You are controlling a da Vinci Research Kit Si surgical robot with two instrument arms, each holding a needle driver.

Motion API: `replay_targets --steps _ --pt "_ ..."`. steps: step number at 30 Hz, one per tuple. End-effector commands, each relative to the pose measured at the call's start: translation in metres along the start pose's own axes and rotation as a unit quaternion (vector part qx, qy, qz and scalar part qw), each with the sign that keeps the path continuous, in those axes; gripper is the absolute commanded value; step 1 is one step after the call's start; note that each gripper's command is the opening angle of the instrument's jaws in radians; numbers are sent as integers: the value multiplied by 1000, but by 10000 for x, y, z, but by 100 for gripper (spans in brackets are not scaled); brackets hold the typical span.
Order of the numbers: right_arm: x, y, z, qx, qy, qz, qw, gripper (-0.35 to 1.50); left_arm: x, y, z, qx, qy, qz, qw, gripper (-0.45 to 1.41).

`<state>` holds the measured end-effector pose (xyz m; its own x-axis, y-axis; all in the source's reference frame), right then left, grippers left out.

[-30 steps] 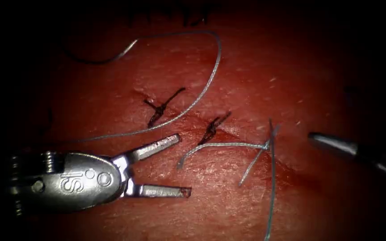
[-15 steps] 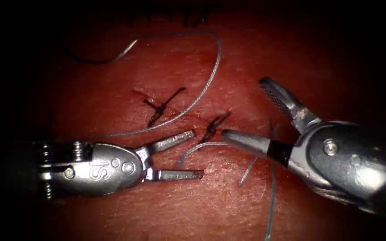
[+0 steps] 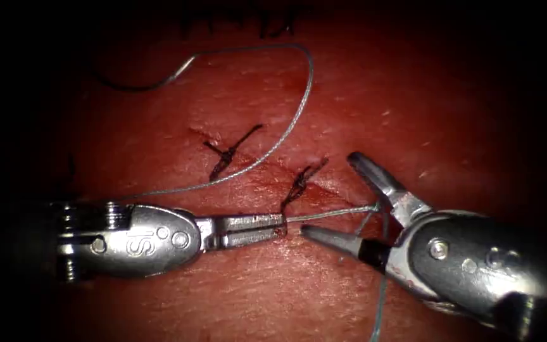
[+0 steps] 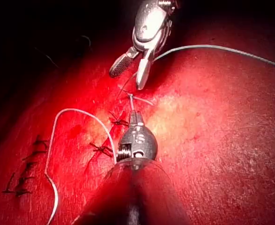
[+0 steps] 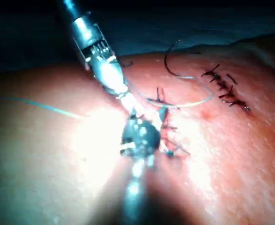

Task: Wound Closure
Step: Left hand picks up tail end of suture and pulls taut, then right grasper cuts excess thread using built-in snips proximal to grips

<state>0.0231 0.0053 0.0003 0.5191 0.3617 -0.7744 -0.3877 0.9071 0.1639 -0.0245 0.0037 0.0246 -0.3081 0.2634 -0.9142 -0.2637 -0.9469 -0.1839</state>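
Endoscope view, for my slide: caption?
Left hand shut on thread tail; right hand open beside the knot on tissue.

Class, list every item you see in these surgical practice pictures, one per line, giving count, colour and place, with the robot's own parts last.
Tissue: one, red, beneath everything.
Cut: one, dark red, running slantwise across the tissue's middle.
Finished stitches: two, dark knots on the cut, above the left tool.
Needle: one, dark, curved, lying free on the tissue at upper left, not in the tissue.
Thread: one long grey strand looping from the needle; a short tail runs from the new knot to the left tool.
Left tool: one, silver, jaws shut on the thread tail.
Right tool: one, silver, jaws open around the knot's strands, holding nothing.
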Motion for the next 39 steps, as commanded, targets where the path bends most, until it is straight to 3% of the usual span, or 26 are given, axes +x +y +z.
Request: replay_targets --steps 1,6,11,21,39 --pt "-10 -11 9 12 -12 -4 1000 133 1 1 7 1 -1 -1 1000 -45" --pt "-26 -13 16 21 -32 -29 999 133 29 0 10 1 -1 7 1000 -45" --pt "-35 -1 24 -10 -54 -59 997 133 53 -1 14 0 0 9 1000 -45" --pt "-71 26 60 -54 -76 -86 992 131 64 11 19 -4 3 8 1000 -45" --pt "-69 21 68 -77 -56 -83 992 126 72 18 28 -6 5 8 1000 -45"
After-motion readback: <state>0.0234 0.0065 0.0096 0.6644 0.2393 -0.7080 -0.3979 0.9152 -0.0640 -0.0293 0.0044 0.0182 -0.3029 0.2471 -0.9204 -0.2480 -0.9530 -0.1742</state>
